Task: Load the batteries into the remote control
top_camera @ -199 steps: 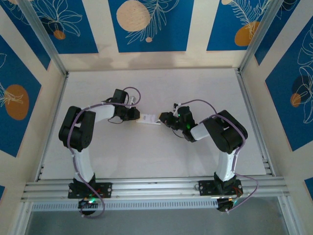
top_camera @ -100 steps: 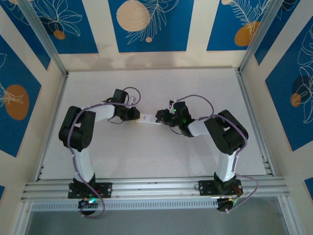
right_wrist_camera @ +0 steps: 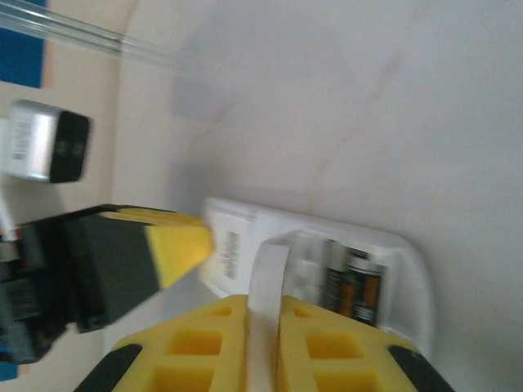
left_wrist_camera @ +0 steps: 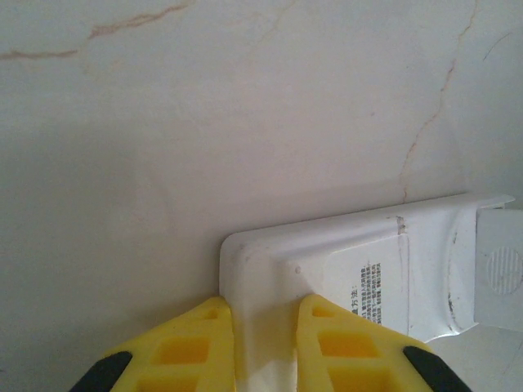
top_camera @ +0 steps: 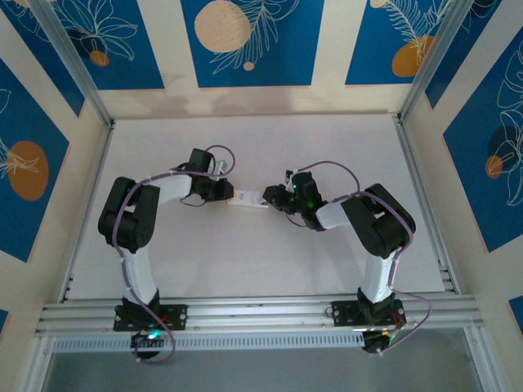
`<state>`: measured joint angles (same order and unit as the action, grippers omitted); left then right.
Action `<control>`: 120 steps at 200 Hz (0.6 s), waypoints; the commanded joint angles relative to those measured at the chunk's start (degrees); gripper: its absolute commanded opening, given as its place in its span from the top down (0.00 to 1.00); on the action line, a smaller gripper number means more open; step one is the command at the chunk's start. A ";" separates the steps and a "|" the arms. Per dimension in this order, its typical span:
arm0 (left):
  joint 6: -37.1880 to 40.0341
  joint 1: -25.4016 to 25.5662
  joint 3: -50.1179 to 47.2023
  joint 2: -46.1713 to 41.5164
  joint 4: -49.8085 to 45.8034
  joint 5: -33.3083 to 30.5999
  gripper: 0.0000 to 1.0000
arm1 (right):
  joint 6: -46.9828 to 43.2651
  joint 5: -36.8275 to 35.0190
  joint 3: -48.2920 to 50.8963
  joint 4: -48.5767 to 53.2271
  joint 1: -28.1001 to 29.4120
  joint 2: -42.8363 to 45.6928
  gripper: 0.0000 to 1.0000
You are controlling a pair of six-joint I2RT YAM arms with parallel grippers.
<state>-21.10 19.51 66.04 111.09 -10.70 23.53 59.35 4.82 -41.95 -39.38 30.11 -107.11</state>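
While the left gripper (left_wrist_camera: 265,318) is clamping the remote control (left_wrist_camera: 368,261) at lower right, the right gripper (right_wrist_camera: 263,318) is pinching the cover (right_wrist_camera: 268,263); the batteries (right_wrist_camera: 353,287) are seemingly sitting inside, so aligning it comes next.

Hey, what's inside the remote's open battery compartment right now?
Dark batteries lie in the remote control. The white cover, pinched in the right gripper, hides the compartment's left part.

1. Remote (left_wrist_camera: 351,278) and cover (right_wrist_camera: 263,298) are showing white.
2. Batteries (right_wrist_camera: 355,290) are showing dark with orange bands.
3. Fingers (left_wrist_camera: 188,347) are showing yellow.
4. Table (left_wrist_camera: 245,122) is showing off-white, tan-veined.
5. Walls (top_camera: 122,41) are showing blue panels, white leaves.
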 commanded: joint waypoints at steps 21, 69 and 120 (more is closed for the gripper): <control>0.45 1.67 -1.59 4.31 0.90 1.34 0.82 | -1.96 -1.65 3.08 12.27 0.04 -4.59 0.82; 0.56 1.68 -1.60 4.44 0.91 1.13 0.82 | -2.32 -1.47 1.18 13.01 0.34 -5.04 0.82; 0.57 1.67 -1.54 4.45 0.86 1.40 0.83 | -3.52 -4.51 -1.66 22.05 1.44 -5.00 0.73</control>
<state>-21.10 19.51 66.04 111.11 -10.66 23.55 58.33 3.62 -43.62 -33.65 29.71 -108.27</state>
